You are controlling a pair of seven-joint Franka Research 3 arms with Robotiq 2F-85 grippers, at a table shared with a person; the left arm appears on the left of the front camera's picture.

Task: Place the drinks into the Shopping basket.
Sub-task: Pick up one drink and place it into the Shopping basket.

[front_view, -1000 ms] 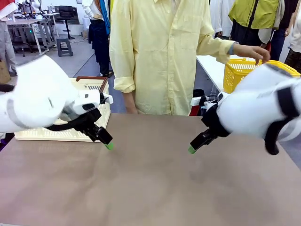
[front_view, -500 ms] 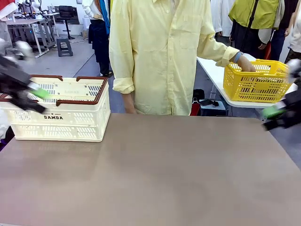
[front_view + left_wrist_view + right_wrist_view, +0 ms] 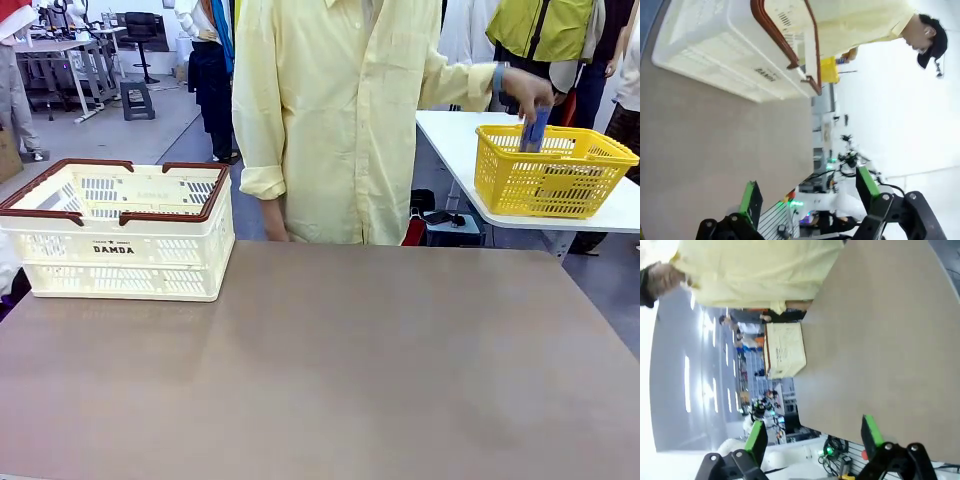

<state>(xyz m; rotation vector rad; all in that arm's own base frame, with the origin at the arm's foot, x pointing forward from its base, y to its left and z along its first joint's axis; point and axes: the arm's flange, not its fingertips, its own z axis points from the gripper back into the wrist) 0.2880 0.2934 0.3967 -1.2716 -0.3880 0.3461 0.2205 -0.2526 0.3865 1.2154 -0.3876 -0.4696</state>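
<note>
In the front view the Shopping basket (image 3: 120, 265) sits at the far left corner of the table (image 3: 330, 380). The person's hand (image 3: 527, 92) holds a slim blue can (image 3: 534, 130) upright over the yellow basket (image 3: 550, 190) on the white side table (image 3: 450, 140), well apart from where it must go. The can has yet to reach the brown table, so the first risk, as I judge it, is that it gets set down near the right edge, forcing a long carry across. In the left wrist view the left gripper (image 3: 809, 187) has its jaws wide apart and empty, with the cream basket's wall and brown-red rim ahead. A reach from here could clip that rim or the handles. In the right wrist view the right gripper (image 3: 814, 429) likewise has its jaws spread with nothing between them, the table ahead and the basket far off. A slim, smooth can could tip or slide if the pads close off-centre, and either arm could meet the person's hand during a hand-over.
</note>
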